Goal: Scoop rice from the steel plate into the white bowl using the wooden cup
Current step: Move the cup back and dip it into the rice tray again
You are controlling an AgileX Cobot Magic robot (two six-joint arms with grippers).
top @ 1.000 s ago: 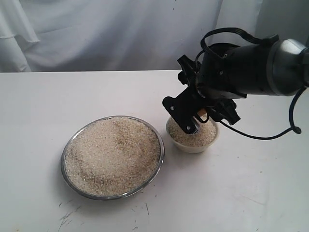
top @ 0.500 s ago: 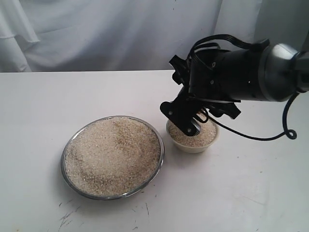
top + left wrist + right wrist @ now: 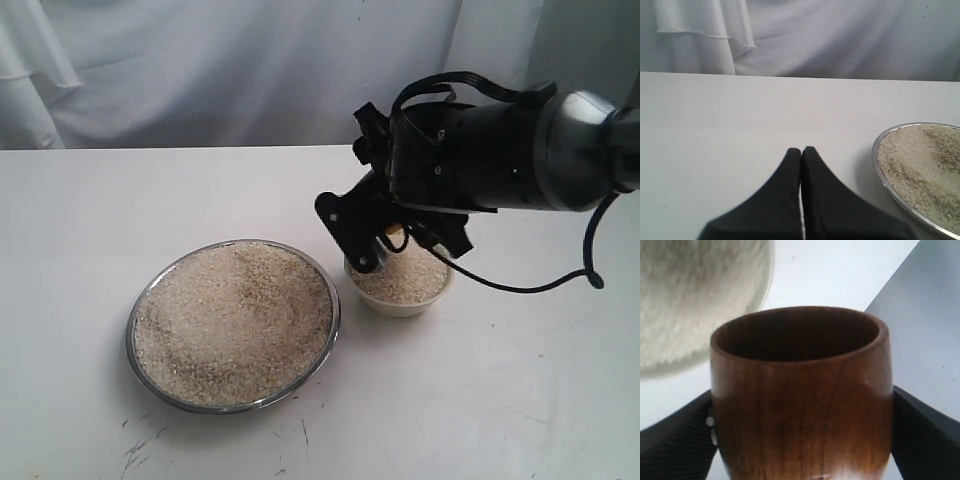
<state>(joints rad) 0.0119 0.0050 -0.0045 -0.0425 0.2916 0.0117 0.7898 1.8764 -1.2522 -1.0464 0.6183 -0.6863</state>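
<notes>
The steel plate (image 3: 130,330) lies left of centre, heaped with rice (image 3: 235,320). Its rim (image 3: 881,172) also shows in the left wrist view. Just to its right stands the white bowl (image 3: 400,308), holding rice (image 3: 405,282). My right gripper (image 3: 385,238) hovers over the bowl's left rim, shut on the wooden cup (image 3: 800,405). Its dark inside looks empty. The bowl (image 3: 770,265) lies beyond the cup's mouth. In the exterior view the gripper hides nearly all of the cup. My left gripper (image 3: 801,150) is shut on nothing, held well above bare table left of the plate.
White cloth (image 3: 200,70) hangs along the back of the white table (image 3: 500,400). A black cable (image 3: 560,285) loops down from the right arm beside the bowl. Dark scuff marks (image 3: 140,450) lie near the front edge.
The right gripper with the cup has lifted slightly and shifted left over the bowl, its wrist turning. Plate, bowl and left gripper stay put.
</notes>
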